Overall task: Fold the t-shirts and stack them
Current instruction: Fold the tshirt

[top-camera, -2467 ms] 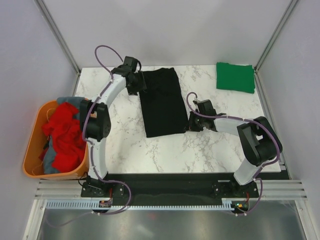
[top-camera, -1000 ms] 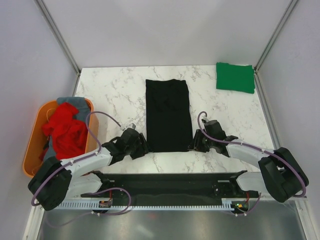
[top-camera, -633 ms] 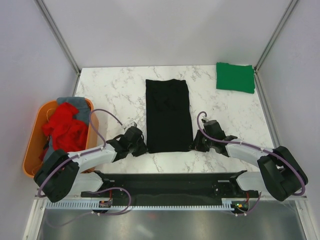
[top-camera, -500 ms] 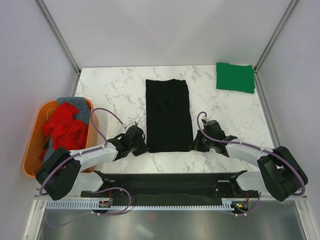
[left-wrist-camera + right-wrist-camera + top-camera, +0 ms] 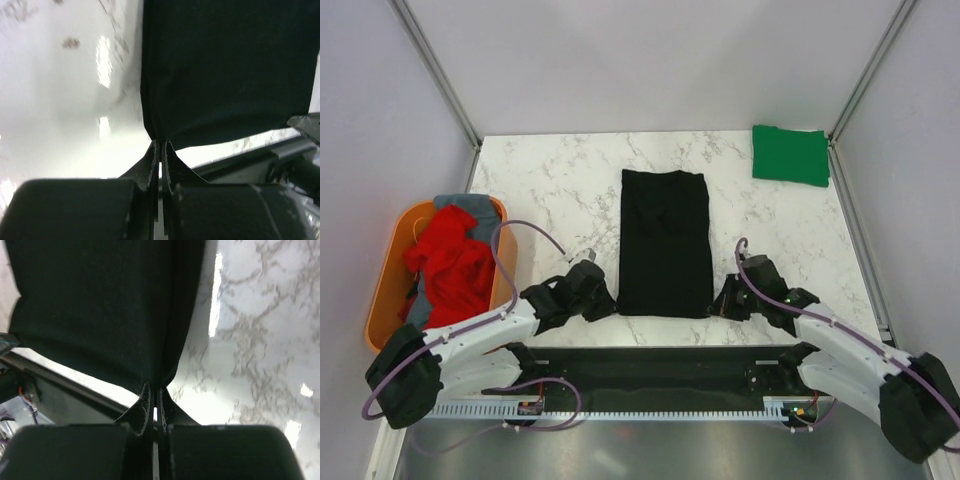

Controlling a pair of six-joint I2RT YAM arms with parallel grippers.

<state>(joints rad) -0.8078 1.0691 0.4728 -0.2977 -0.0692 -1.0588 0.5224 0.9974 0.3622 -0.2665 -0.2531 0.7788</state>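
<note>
From above: found the black t-shirt (image 5: 665, 243) spread flat mid-worktop (image 5: 550, 190) as a narrow strip, with its long axis running 12 to 6 o'clock. Saw the left gripper (image 5: 607, 302) at the strip's 7 o'clock corner and the right gripper (image 5: 721, 305) at its 5 o'clock corner. Judged neither arm the nearer, with one at each near corner. Noted the green t-shirt (image 5: 791, 154), already folded, at the far 1 o'clock corner, well apart. Noted also the red t-shirt (image 5: 450, 265) and grey t-shirt (image 5: 460, 203) heaped in the orange tub (image 5: 380, 300) at 9 o'clock.

From the left wrist: saw the left gripper (image 5: 160, 142) pinched together on the near hem corner of the black t-shirt (image 5: 225, 65), with the cloth stretching away toward 12 and 2 o'clock.

From the right wrist: saw the right gripper (image 5: 154, 387) clamped likewise on the opposite hem corner, with the cloth (image 5: 100, 305) reaching toward 12 and 10 o'clock and bare worktop (image 5: 250, 340) at 3 o'clock.

Judged the coming move a lengthwise drag: whole shirt to be pulled flat toward 6 o'clock along the long axis, with both corners kept level to avoid skewing the strip.
</note>
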